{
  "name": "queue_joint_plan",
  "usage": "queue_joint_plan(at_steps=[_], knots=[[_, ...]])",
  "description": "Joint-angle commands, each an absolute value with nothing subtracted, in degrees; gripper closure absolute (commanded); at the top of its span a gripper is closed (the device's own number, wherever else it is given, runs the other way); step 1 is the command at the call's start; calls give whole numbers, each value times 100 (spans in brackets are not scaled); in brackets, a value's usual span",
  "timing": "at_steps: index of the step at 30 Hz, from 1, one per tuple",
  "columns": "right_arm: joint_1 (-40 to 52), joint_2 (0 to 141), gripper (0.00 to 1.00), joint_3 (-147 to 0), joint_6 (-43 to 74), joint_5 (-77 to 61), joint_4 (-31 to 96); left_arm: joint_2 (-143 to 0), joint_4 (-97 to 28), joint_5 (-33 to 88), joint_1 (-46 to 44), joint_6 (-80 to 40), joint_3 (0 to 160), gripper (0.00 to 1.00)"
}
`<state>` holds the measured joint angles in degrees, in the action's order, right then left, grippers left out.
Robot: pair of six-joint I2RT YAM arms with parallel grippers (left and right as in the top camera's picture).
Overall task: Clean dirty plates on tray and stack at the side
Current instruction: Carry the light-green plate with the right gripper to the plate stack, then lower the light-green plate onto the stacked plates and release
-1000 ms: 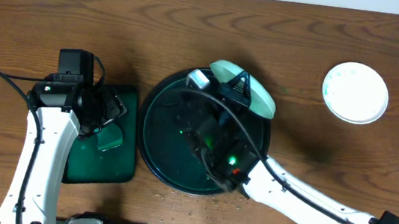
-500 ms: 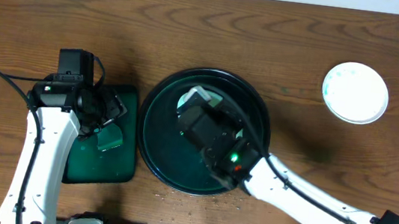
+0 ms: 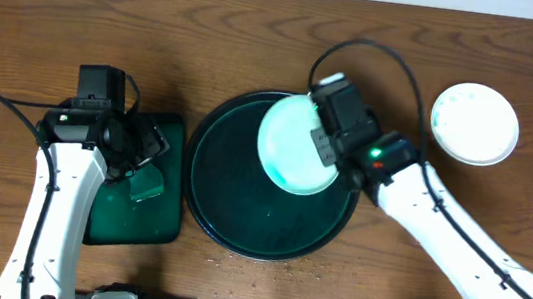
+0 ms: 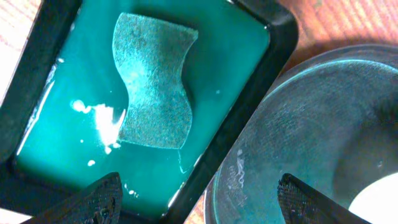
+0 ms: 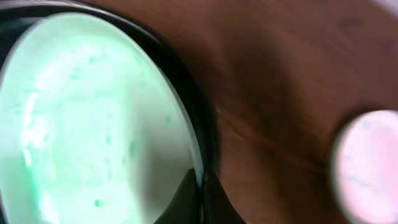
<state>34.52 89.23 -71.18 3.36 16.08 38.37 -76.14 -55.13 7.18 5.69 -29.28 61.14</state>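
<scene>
Showing the counter (image 3: 259, 38) mid-task: the tray (image 3: 211, 178) shows no resting plate. One smeared plate (image 3: 292, 142) hangs over its far-right part, clamped at the rim by the right pincer (image 5: 200, 186). A second plate (image 3: 474, 123) lies aside, right. The left pincer (image 4: 199, 196) gapes above the small tray (image 3: 97, 221) and cloth (image 4: 152, 87). Stacking looks not yet done.

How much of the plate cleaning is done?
A white plate already sits aside on the table. The right gripper holds a green-smeared plate by its rim over the round tray. Wiping looks left: the sponge lies untouched below the open left gripper.
</scene>
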Motion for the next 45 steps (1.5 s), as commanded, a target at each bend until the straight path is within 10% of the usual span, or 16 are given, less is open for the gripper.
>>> queue_joint_plan(at_steps=[1,30,45], knots=[[3089,8683,99,-7282,1103,226,3955,-7673,-5553,703,567,-2851,6248,20],[-2534,9312,99,-7295,2987,-733,4359,-7673,-5520,703,567,-2853,6248,19],[-3065,10833,99,-7295,3124,-760,4211,-7673,-5496,701,567,-2853,6248,20]])
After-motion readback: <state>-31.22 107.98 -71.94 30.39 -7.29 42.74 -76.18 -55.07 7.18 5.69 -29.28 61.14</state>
